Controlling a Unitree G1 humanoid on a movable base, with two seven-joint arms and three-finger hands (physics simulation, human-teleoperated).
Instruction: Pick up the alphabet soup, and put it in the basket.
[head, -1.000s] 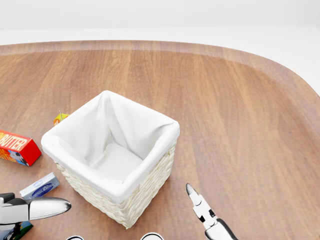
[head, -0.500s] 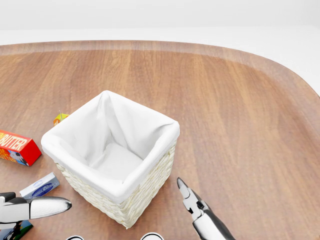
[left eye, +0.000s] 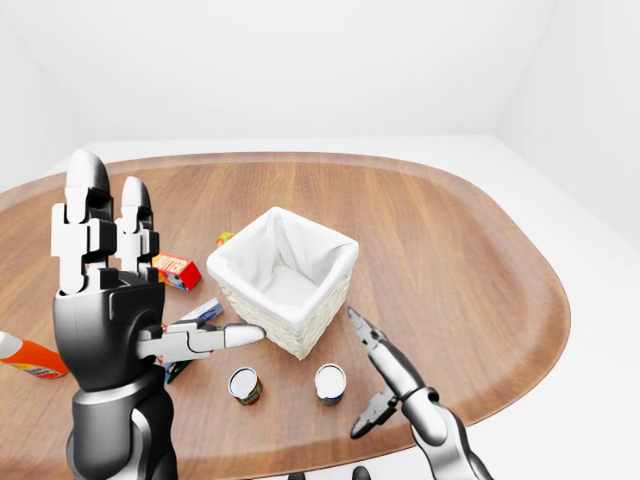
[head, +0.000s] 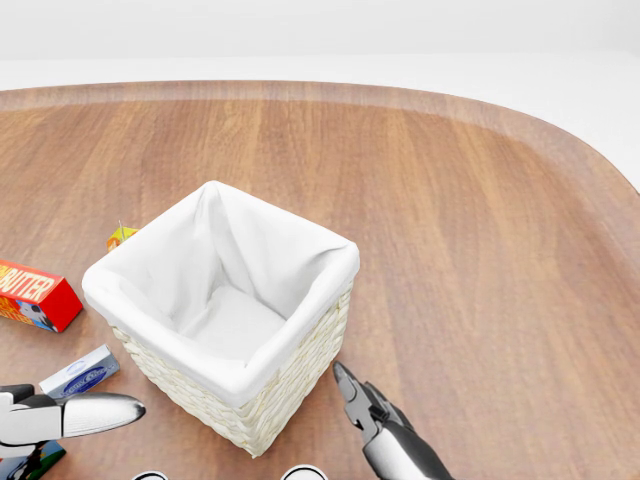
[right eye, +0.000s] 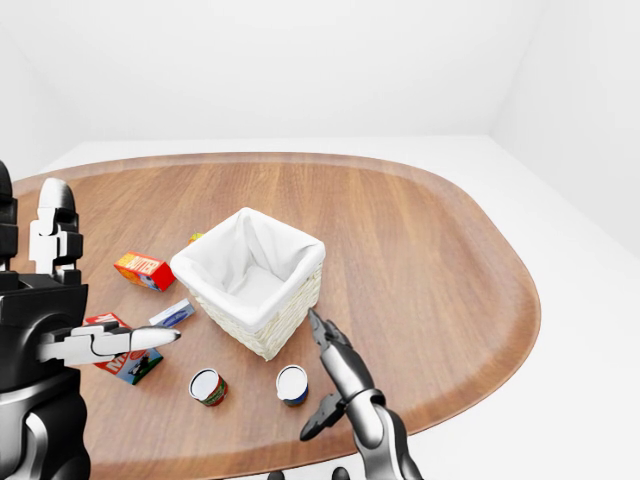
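Two small cans stand on the wooden table below the basket in the eye views: one with a red and green label (left eye: 244, 385), one with a blue label (left eye: 330, 382). I cannot read either label. The white-lined wicker basket (head: 300, 370) stands mid-table and is empty. My right hand (left eye: 372, 378) is open, with one finger stretched toward the basket's lower right corner and the thumb hanging down. It hovers just right of the blue-labelled can and is apart from it. My left hand (left eye: 150, 290) is raised at the left, open and empty, its thumb (head: 95, 412) pointing right.
An orange butter box (head: 35, 295), a blue-white box (head: 80, 372) and a small yellow item (head: 120, 236) lie left of the basket. A red and dark carton (right eye: 120, 355) and an orange bottle (left eye: 30, 357) lie further left. The table edge curves close at the right.
In the head view my right hand has moved left and slightly up, toward the basket's lower right corner. The left hand and the objects have stayed put.
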